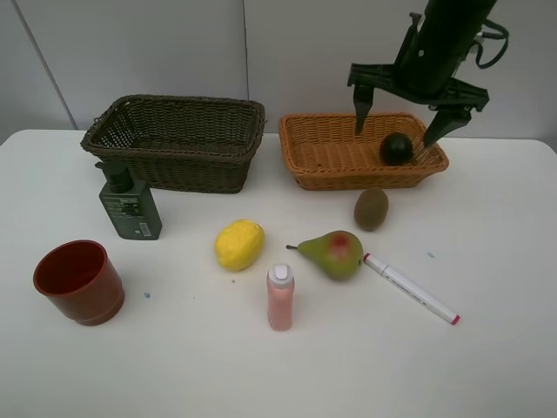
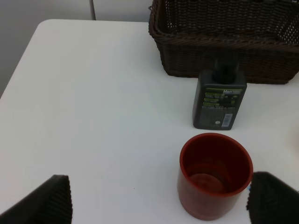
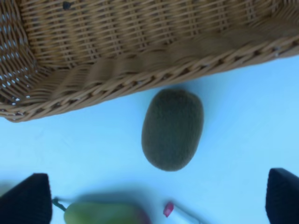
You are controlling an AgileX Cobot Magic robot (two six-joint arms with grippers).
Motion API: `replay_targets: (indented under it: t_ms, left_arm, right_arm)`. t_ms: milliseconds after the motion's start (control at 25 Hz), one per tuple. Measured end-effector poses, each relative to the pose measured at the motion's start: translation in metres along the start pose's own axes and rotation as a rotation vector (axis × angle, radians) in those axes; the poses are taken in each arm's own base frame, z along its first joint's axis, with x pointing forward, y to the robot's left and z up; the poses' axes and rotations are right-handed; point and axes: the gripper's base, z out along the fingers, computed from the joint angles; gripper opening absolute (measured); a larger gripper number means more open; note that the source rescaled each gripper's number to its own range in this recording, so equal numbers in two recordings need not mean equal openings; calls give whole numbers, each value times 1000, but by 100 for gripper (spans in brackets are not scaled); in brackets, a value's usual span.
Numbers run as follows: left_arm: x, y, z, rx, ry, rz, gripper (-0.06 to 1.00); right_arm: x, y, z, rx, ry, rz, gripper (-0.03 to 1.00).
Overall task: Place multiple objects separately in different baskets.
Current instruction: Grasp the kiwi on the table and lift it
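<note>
Brown kiwi (image 1: 372, 209) beside the tan basket (image 1: 331, 174), long axis toward its wall — right gripper (image 1: 393, 135) spread wide, empty.

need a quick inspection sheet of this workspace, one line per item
surface: white table, a few tiny blue specks
job's things: dark green round fruit in the orange-tan basket; nothing seen in the dark brown basket; kiwi, lemon, pear, white marker, pink bottle, pump bottle and red cup on the table
clutter: nothing seen
grippers: right gripper open, empty, over the kiwi; left gripper open, empty, facing the red cup
cables: black cable looped beside the right arm
surroundings: pale wall panels behind
</note>
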Motion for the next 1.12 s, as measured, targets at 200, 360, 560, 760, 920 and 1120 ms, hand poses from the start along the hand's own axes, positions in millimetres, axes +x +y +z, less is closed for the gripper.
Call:
replay_targets:
  t_ms: [200,360,560,760,920,1120]
  left_arm:
    - [0,0,0,0,0,0,97]
    - [0,0,0,0,0,0,97]
    - [0,0,0,0,0,0,97]
    - [0,0,0,0,0,0,97]
    - [0,0,0,0,0,0,97]
    - [0,0,0,0,0,0,97]
  right_arm:
    - [10,0,22,28,41,19,100]
    - [24,-4,51,7,45,19,100]
    - [42,-6,87,-80,12,56,100]
    - [48,-7,114,-66,31,49,100]
    - [50,-7,135,-42,46,22,100]
    - [46,-13,147,-37,29,8,100]
